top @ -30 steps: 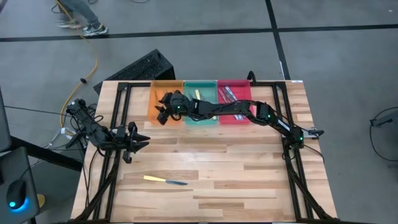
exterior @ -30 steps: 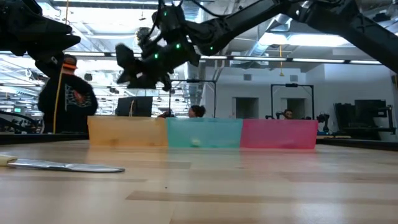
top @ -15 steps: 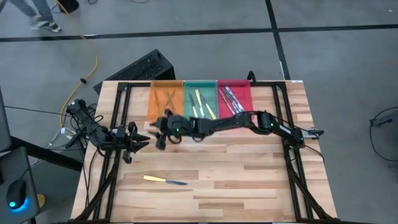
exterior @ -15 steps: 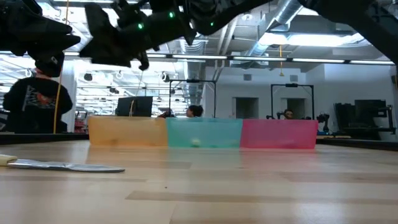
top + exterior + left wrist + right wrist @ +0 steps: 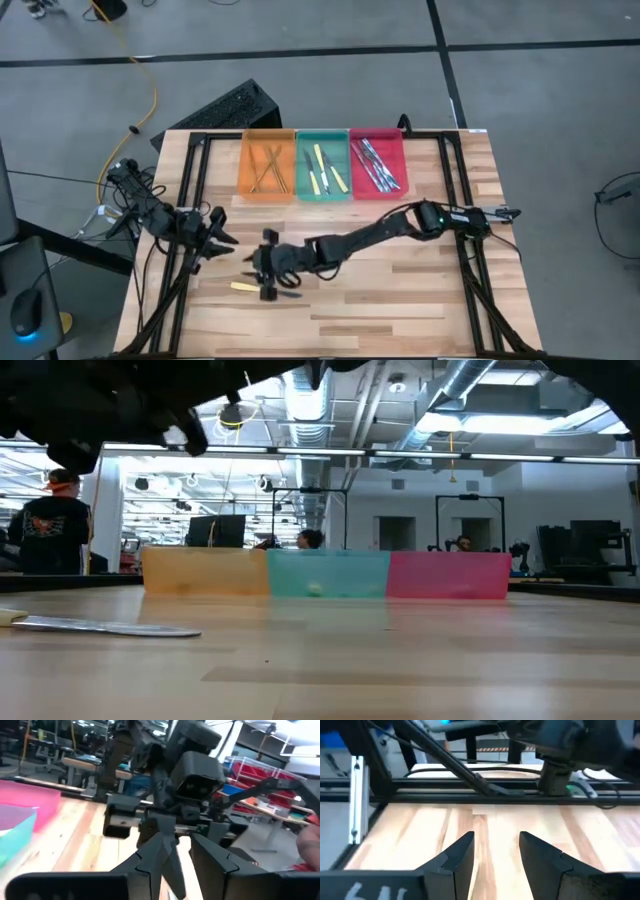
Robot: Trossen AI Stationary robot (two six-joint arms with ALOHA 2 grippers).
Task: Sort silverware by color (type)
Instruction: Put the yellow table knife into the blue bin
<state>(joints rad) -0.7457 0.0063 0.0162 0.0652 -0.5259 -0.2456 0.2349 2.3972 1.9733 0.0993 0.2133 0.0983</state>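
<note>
The left gripper [image 5: 182,865] fills the lower edge of the view, its two dark fingers [image 5: 212,862] standing slightly apart with a narrow gap between them. Past them, at about 12 o'clock, looms the right gripper [image 5: 167,862], a boxy dark head with pointed fingers aimed mostly level. The pale wood runs off toward 9 o'clock, where the red tray [image 5: 30,805] and the green tray [image 5: 12,837] show at the edge. Toward 2 o'clock, beyond the table, stand red bins [image 5: 257,770] on shelving. A blurred pale shape sits at 3 o'clock.
</note>
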